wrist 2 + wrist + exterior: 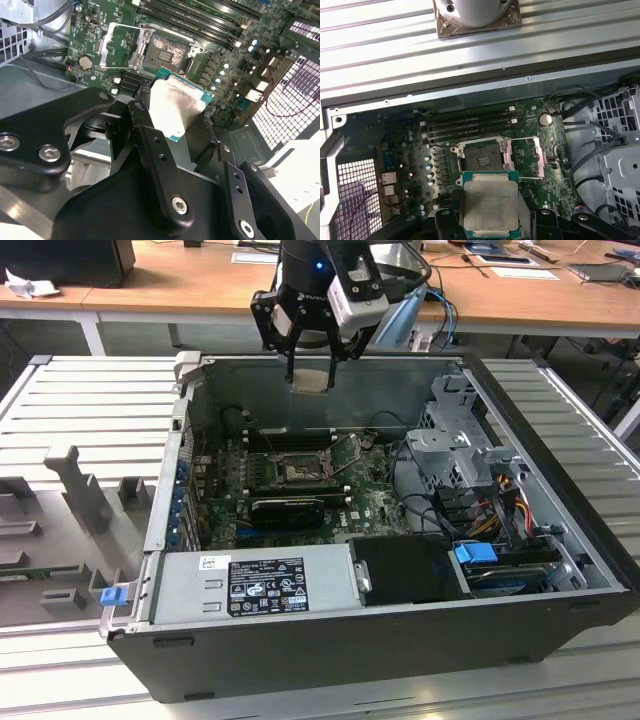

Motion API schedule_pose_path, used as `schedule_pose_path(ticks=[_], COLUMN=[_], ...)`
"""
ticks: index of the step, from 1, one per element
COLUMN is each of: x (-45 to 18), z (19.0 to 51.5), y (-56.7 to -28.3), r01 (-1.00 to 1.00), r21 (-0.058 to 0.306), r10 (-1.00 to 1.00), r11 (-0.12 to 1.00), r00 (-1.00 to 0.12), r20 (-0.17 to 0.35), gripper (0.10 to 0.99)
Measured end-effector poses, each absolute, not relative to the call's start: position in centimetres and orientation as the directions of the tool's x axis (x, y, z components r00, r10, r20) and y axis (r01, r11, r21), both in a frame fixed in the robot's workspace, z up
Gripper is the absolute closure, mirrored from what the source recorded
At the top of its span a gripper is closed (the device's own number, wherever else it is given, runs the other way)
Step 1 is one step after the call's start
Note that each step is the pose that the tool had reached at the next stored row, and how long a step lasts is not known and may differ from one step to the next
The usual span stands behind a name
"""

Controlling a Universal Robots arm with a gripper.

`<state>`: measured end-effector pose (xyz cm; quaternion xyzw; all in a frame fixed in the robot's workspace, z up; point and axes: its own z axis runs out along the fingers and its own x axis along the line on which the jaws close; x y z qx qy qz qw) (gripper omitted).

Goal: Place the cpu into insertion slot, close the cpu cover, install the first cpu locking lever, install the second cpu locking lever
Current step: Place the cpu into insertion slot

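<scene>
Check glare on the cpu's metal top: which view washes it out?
Second wrist view: the cpu top is blown out near white, and the mesh wall glows bright. First wrist view: the cpu is evenly grey, no hotspot; the insertion slot reads dark. Exterior view: the cpu looks pale, the motherboard below it dim inside the case.

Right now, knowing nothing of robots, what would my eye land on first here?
Most likely the black tool hanging over the far side of the open computer case in the exterior view, pinching a small silvery cpu. Next comes the green motherboard on the case floor, with its square insertion slot uncovered and empty.
</scene>
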<state>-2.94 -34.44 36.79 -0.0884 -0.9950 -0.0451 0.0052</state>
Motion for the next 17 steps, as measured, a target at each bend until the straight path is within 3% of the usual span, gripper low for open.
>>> schedule_pose_path(ticks=[17], x=[-2.93], z=[36.72], y=[-34.44], r01=[0.261], r21=[0.089], r10=[0.26], r11=[0.961], r00=[-0.965], r20=[0.018], gripper=[0.561])
